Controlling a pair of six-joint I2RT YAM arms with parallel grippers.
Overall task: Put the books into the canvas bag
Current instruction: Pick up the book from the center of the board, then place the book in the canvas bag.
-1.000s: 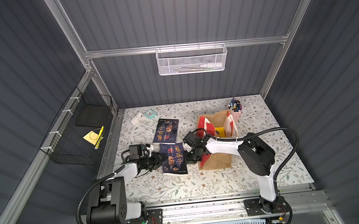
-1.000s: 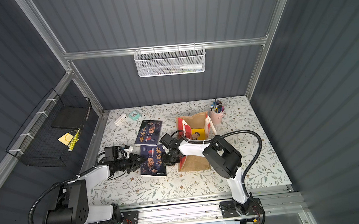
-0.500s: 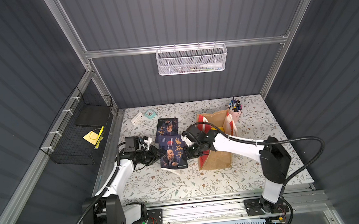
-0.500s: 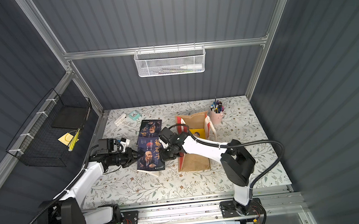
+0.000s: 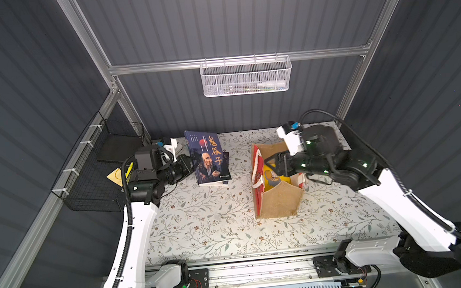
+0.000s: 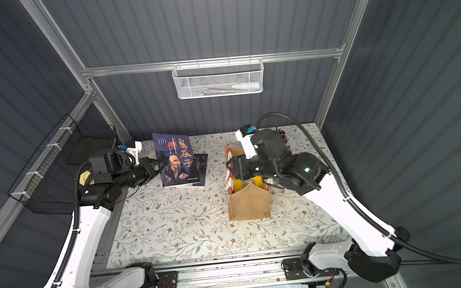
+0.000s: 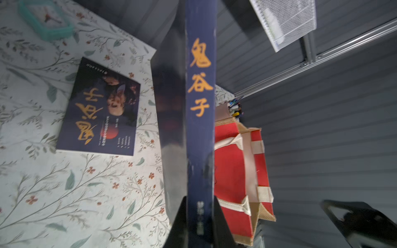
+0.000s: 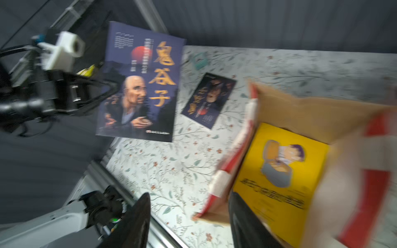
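navy book (image 7: 200, 133) spine, cover: 鬼谷子

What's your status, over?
Left gripper shut on lifted navy book. Right gripper open, crowding canvas bag mouth. Yellow book inside; second navy book flat on table.

Dark ribbed walls (image 5: 242, 17), aluminium frame (image 5: 234, 61), white mesh basket (image 5: 246, 78), floral tabletop (image 5: 215, 221), black wire basket (image 5: 92, 183)

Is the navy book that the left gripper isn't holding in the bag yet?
No, that navy book lies flat on the table outside the canvas bag; the left gripper holds the other navy book.
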